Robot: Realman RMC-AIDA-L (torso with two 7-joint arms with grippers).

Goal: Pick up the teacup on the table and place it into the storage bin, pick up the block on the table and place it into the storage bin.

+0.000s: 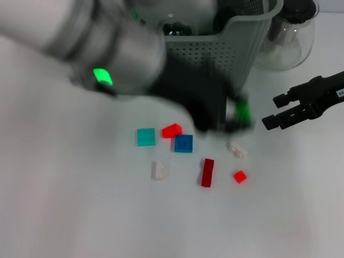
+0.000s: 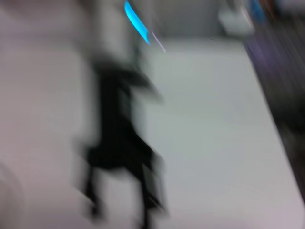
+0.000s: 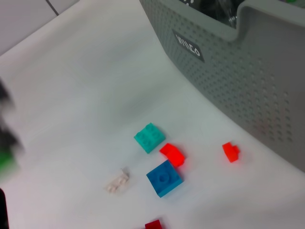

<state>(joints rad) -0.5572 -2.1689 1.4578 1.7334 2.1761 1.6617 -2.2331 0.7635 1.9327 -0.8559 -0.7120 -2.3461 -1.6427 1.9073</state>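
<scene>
Sweeping blurred before the storage bin [image 1: 226, 59] at the counter's far edge, the left gripper [image 1: 236, 115] has jaws I cannot tell, blocks like the blue block [image 1: 183, 143] just nearer; right gripper [image 1: 277, 115] open, empty, right edge.

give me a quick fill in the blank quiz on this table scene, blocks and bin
1. The blue block lies between the teal block and the dark ____ long block.
2. The storage bin has ____ sides.
3. Beside the bin stands a clear glass ____.
4. The left gripper is too ____ for its jaws to be told, while the right gripper waits at the table's right side.

Missing words: red; perforated; teapot; blurred
</scene>
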